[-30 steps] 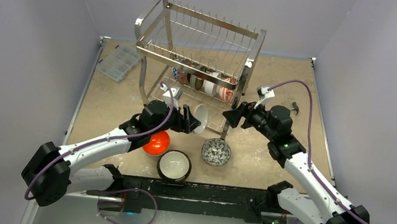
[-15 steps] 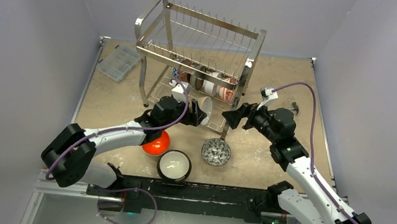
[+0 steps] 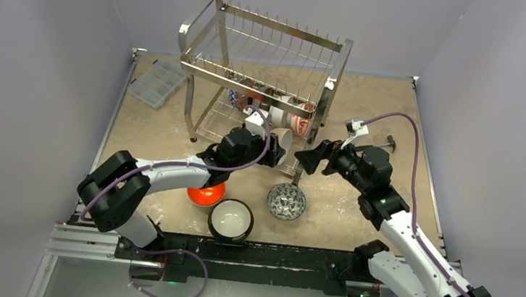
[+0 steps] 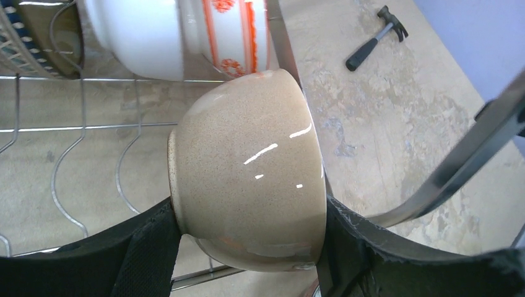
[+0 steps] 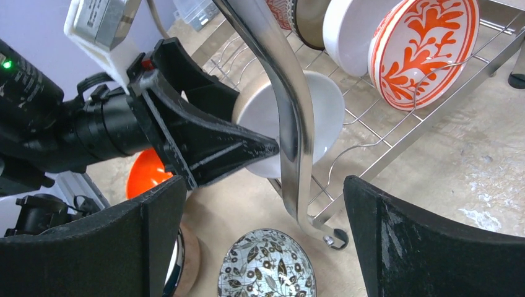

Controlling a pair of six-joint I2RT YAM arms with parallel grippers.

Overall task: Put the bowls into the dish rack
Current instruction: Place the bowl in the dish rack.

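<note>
Nearest the arm bases, three bowls wait on the worktop [image 3: 151, 145]: a dark-rimmed white bowl [image 3: 231, 219], an orange-red bowl [image 3: 206, 194] and a patterned bowl [image 3: 286, 201]. Farther on, the left end effector [image 3: 273, 152], partly open, clamps a tan bowl [image 4: 247, 170] on edge, mouth facing right, over the lower tier of the dish rack [image 3: 259, 83]. The right end effector [image 5: 266, 241], spread wide and empty, hovers beside the rack's right front leg. Free prongs lie between the tan bowl and the racked bowls [image 3: 278, 110] beyond it.

left pincer [image 3: 274, 152]: out forward, clamped on tan bowl [image 4: 247, 167] | right pincer [image 5: 264, 185]: jaws wide, empty
</note>
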